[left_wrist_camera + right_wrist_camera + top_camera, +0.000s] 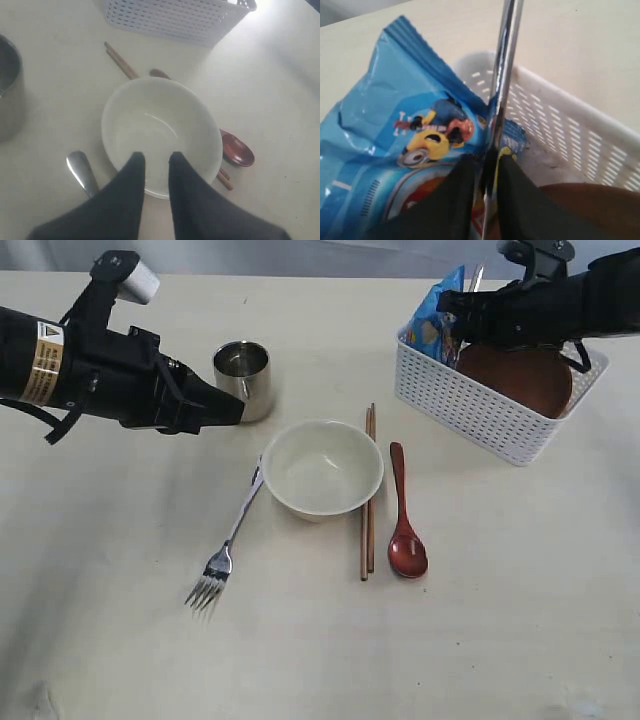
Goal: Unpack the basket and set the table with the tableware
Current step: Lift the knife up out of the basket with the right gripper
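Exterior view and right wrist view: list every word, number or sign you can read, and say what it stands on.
Gold sticker on the left arm: a warning triangle; the print below is too small to read.
Blue snack bag: cartoon figure in goggles; lettering too blurred to read.
No markings seen on the knife, cup, bowl or basket.
Nothing is legible enough to quote.

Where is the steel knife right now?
The slim shiny steel knife stands nearly upright in the white perforated plastic basket at the exterior view's upper right, beside the blue snack bag, between the closing fingers of the right pincer.
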Controlling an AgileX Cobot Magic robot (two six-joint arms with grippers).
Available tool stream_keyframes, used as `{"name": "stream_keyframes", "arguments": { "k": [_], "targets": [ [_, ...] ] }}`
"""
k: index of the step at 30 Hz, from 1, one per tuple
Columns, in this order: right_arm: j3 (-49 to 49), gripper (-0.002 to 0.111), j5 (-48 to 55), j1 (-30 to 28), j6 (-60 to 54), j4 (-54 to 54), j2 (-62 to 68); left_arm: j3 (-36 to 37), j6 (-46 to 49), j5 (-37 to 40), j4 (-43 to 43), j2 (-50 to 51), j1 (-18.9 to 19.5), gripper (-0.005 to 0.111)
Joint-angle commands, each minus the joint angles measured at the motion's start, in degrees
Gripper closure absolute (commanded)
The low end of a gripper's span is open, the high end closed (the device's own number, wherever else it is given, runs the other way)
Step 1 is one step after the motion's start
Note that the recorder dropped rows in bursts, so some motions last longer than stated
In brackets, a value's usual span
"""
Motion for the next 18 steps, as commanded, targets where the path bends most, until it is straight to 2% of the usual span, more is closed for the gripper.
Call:
{"name": "stream_keyframes", "arguments": {
  "k": [1, 18],
  "targets": [
    [-0.05, 0.107, 0.37, 0.17, 0.02, 0.31, 0.26, 0.28, 0.21, -0.39, -0.64, -0.46, -0.42, 0.089],
    [-0.05, 0.109, 1.99, 0.17, 0.45, -2.13, -4.54, 0.28, 0.80, -0.04, -0.64, -0.46, -0.42, 0.089]
  ]
}}
